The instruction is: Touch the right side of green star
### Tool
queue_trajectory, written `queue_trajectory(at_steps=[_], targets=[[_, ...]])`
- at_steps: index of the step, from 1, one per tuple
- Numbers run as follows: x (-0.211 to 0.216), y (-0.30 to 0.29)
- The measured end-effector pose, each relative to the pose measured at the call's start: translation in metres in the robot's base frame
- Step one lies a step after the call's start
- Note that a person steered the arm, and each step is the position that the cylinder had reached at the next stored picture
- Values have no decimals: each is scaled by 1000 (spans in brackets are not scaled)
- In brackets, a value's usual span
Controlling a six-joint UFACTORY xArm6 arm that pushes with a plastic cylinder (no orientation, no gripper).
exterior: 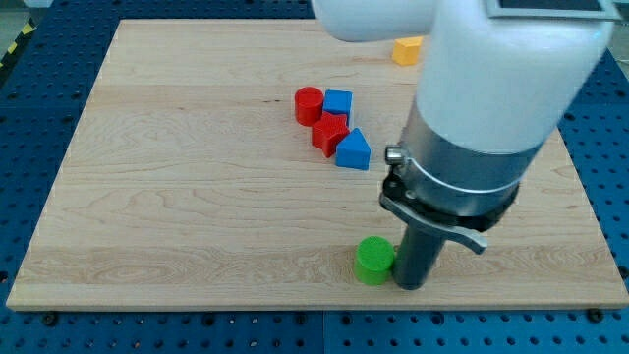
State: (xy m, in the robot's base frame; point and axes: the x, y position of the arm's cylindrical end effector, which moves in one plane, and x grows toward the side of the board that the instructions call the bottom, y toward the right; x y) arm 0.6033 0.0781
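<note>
My tip (410, 285) sits touching the right side of the green block (373, 261), near the bench's (177, 197) bottom edge; no gripper here, just the rod.

place: robot lab bench
evidence: blue perforated base (39, 128), wooden board (177, 197) on top, white robot arm (511, 69), yellow-black hazard tape (18, 39) at top-left corner
</note>
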Motion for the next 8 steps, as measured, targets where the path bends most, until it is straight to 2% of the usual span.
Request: queue_trajectory(at_steps=[2, 4, 5, 7, 8], targets=[[0, -35], [7, 72], [0, 102], [-82, 119], [-84, 119]])
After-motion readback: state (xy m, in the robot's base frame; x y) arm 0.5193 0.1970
